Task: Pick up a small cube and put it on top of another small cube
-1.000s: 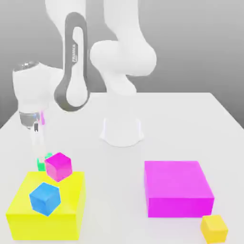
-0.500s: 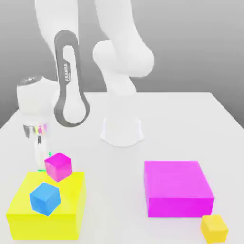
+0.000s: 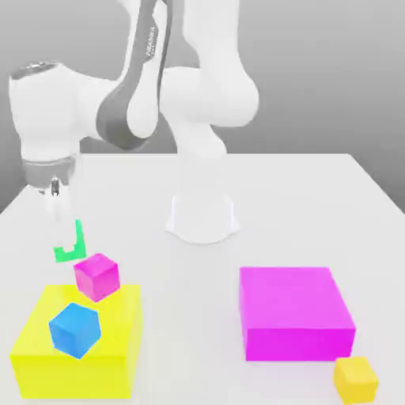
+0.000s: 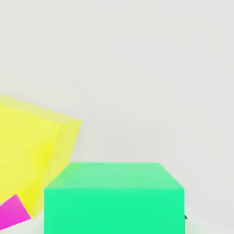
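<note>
One arm point(image 3: 150, 87), white with grey trim, leaning from its base point(image 3: 202, 217) toward the exterior view's left, over a white table point(image 3: 316, 198). At far left, gripper point(image 3: 65, 233) pointing down, clamped on green cube point(image 3: 70, 245); cube held clear of the table, above and just behind the yellow block point(image 3: 75, 348), fingers point(image 3: 57, 217) partly covering it. Seen from the hand view: green cube point(image 4: 114, 199) close up, yellow block point(image 4: 32, 155) beside it lower down, a corner of the magenta cube point(image 4: 13, 215) at the block's edge, bare table point(image 4: 137, 68) beyond. Below the held cube in the exterior view, magenta cube point(image 3: 97, 276) tilted, resting on the yellow block's far top edge. Blue cube point(image 3: 74, 331) in front of it, also tilted, against the block's front face and top. Near the middle, round white base with the arm's thick column rising from it. Further right, large flat magenta block point(image 3: 294, 312) lying on the table, well apart from the yellow one. At far right, small yellow cube point(image 3: 355, 380) just in front of the magenta block's near right corner, near the table's front edge.
</note>
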Controlling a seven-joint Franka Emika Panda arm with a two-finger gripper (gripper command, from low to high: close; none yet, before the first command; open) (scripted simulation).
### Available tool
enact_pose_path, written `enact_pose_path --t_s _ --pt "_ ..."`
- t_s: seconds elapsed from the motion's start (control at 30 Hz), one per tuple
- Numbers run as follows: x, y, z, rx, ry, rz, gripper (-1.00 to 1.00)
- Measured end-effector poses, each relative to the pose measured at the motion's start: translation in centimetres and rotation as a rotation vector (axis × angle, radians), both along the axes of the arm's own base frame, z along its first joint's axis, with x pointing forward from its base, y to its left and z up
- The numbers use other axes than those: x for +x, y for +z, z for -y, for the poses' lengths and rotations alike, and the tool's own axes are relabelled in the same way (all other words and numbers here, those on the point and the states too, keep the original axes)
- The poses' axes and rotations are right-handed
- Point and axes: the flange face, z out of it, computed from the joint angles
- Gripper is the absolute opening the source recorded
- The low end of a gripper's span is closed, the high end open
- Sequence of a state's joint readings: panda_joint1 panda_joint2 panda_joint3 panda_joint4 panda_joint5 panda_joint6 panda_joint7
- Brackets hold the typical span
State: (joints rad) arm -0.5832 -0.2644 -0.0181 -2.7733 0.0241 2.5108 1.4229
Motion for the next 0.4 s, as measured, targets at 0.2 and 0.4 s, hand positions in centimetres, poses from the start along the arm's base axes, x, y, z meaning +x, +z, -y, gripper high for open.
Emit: enact_pose_path --t_s 0.2,0.4 --pt "3.4 2.0 -3.9 -0.013 0.0 -0.01 -1.0" --pt "3.4 -1.1 -4.1 -0.013 0.0 -0.01 1.0"
